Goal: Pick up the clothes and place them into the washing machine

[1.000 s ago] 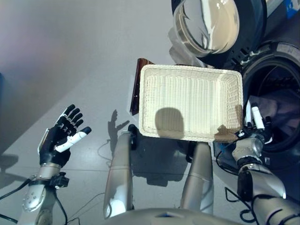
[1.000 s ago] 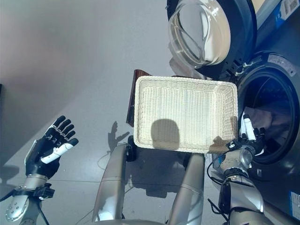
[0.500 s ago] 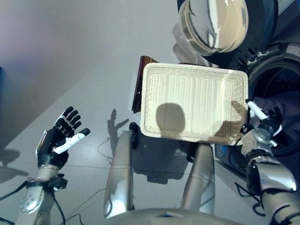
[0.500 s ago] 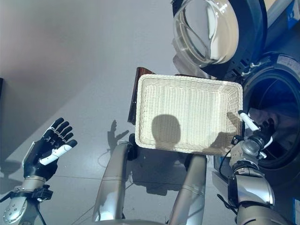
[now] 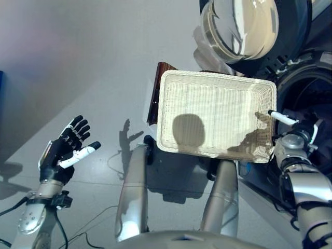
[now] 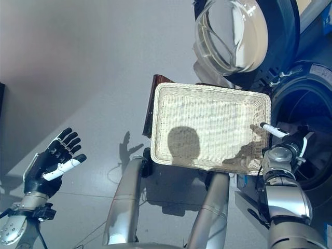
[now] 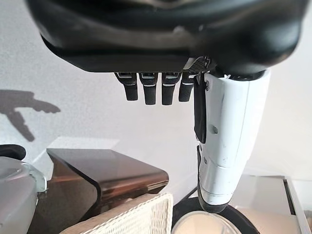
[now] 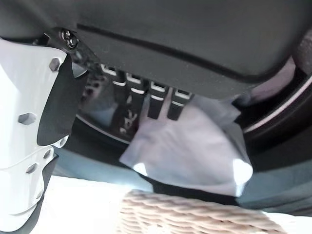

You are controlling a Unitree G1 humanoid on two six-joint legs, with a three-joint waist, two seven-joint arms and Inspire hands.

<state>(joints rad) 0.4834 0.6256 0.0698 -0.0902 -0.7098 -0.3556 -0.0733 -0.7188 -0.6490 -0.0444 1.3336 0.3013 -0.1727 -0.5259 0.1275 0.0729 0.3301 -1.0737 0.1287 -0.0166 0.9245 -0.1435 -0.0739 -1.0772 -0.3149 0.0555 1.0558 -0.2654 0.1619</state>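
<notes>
At three o'clock I see the washing machine [image 5: 306, 98] with pale clothes [image 8: 195, 146] in its drum, the basket [image 5: 215, 116] empty. My right robot hand [image 6: 290, 148] has turned there, fingers relaxed and holding nothing; left robot hand [image 5: 65, 150] spread at eight o'clock.

A smooth grey floor [image 5: 78, 57] fills most of the scene, lit more brightly toward the top and shading darker at the lower left. Small, hard-edged shadows fall on it near a dark brown, glossy stand [image 5: 154, 98]. That stand sits low on the floor, its curved edge catching reflections. At the far left edge of the floor, a dark blue strip [image 5: 1, 85] shows.
</notes>
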